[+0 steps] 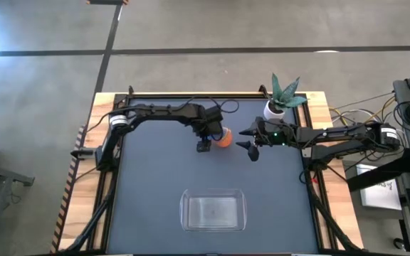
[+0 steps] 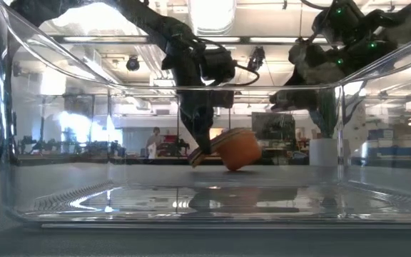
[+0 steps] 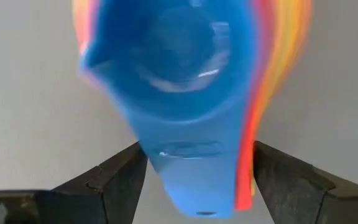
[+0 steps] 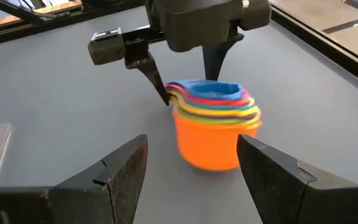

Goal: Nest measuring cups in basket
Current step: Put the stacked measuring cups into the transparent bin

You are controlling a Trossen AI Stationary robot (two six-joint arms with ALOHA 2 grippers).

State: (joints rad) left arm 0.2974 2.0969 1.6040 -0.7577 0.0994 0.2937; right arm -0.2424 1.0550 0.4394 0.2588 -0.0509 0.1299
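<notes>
The measuring cups (image 4: 213, 124) sit nested in one stack, orange outermost and blue innermost, at the middle of the table's far half (image 1: 223, 139). My left gripper (image 1: 205, 145) comes down on the stack's handle side and is still part open around the stacked handles. My right gripper (image 4: 191, 149) hangs open a little to the stack's right (image 1: 252, 147), touching nothing. The basket (image 1: 184, 211), a clear tray, lies flat on its bottom near the table's front edge; the low view looks through its wall (image 2: 6, 143). My left gripper has the stacked handles (image 3: 191, 180) between its two fingers, one finger beside each long edge. The fingers (image 4: 160, 84) point steeply down from above. The stack (image 2: 237, 150) is tilted, handles low; whether its orange bottom touches the table I cannot tell.
A small white pot with a green plant (image 1: 275, 109) stands at the far edge, right of centre, just behind my right arm. Open grey tabletop lies between the cups and the basket.
</notes>
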